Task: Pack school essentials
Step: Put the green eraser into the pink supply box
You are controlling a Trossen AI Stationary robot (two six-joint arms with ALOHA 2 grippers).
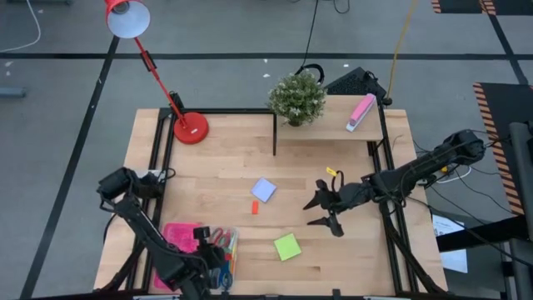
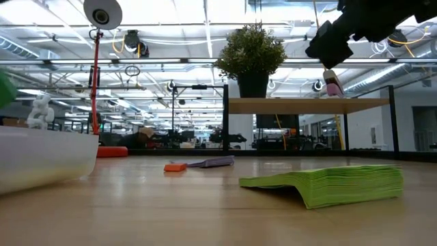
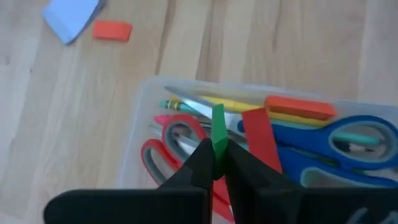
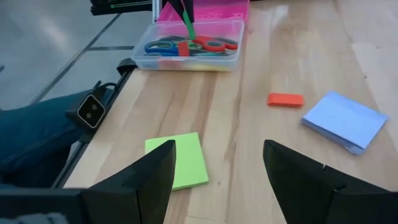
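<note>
1. At the table's 7 o'clock corner, the left gripper (image 3: 214, 163) is clamped on a thin green strip (image 3: 218, 134) above the clear bin (image 4: 189, 61) holding scissors (image 3: 348, 140).
2. Right gripper (image 4: 217, 168), fingers apart, hovers toward 4 o'clock.
3. Green pad (image 1: 287, 247), blue pad (image 1: 264, 189) and orange block (image 1: 255, 207) lie on the table (image 1: 225, 158).

A green note pad (image 1: 287, 247) lies flat toward six o'clock on the bench (image 1: 233, 167). A pale-blue pad (image 1: 264, 190) sits centrally, an orange block (image 1: 255, 207) just at its seven. Scissors (image 3: 348, 140) and pencils crowd the clear bin (image 4: 186, 61) at seven o'clock, an upright green strip held above it in the left gripper.
</note>
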